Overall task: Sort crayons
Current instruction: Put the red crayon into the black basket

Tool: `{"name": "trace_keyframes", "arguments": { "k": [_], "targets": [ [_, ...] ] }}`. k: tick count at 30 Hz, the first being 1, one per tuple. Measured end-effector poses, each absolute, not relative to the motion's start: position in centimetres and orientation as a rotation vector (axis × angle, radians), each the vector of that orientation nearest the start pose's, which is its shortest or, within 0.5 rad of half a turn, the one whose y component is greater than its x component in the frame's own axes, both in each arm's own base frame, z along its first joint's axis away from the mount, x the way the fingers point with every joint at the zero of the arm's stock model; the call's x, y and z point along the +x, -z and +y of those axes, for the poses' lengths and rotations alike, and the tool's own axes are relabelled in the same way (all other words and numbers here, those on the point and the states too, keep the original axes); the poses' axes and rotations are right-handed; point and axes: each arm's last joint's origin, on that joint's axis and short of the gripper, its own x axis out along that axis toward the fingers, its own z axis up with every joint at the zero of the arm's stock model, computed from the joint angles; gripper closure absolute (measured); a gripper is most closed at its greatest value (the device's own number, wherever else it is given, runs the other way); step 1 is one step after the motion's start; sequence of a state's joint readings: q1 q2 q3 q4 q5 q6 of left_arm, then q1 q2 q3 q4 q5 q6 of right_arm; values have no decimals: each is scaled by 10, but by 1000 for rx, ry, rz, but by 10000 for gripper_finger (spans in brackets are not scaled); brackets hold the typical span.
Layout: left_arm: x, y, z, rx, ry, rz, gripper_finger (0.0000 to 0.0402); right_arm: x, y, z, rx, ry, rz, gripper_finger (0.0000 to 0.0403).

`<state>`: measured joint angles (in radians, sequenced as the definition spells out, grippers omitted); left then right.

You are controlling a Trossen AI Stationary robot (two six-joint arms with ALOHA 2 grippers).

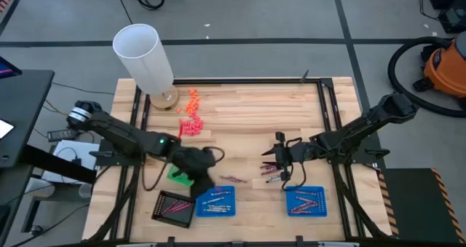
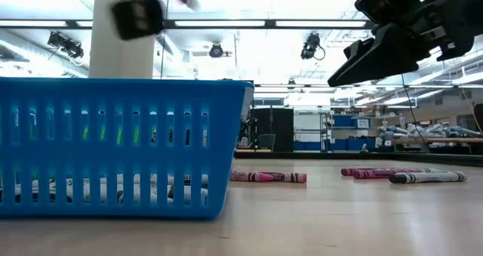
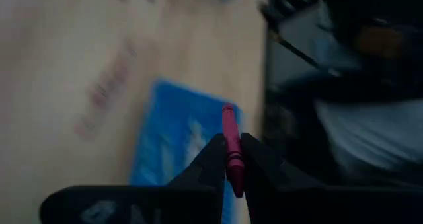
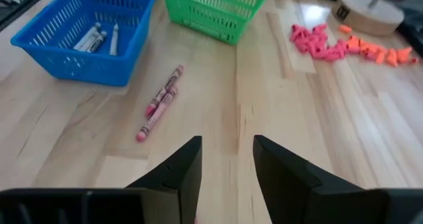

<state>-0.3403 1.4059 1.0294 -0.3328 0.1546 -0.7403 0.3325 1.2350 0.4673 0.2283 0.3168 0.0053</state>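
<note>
My left gripper (image 1: 199,178) is shut on a pinkish-red crayon (image 3: 229,135), held over the near left of the table above a blue tray (image 1: 216,201) that also shows in the left wrist view (image 3: 173,141). My right gripper (image 1: 279,159) is open and empty above the bare wood right of centre; its fingers show spread in the right wrist view (image 4: 227,161). Loose crayons lie flat on the table: a few (image 1: 233,178) between the arms, which the right wrist view also shows (image 4: 158,102), and more (image 1: 268,171) by the right gripper. My left gripper pinches the crayon's rear half (image 3: 232,166) between its two fingertips. The crayon lies along the fingers, and its free end (image 3: 228,110) sticks out past them. It is lifted clear, above the blue tray.
A black tray (image 1: 173,207) and a second blue tray (image 1: 306,201) hold crayons at the near edge. A green basket (image 1: 177,175) sits under the left arm. A white cylinder (image 1: 144,56) stands at the far left, with orange (image 1: 193,100) and pink chunky bits (image 1: 191,127) beside it.
</note>
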Motion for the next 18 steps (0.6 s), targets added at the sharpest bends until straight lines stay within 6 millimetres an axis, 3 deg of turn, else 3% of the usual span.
{"name": "trace_keyframes", "arguments": {
  "k": [9,18],
  "targets": [
    [240,-261,-159,-875,141,1139,363,222,-175,66,-256,-3,493,258],
    [198,-250,-190,-1149,-253,1344,363,224,-178,66,-294,-12,460,258]
  ]
}}
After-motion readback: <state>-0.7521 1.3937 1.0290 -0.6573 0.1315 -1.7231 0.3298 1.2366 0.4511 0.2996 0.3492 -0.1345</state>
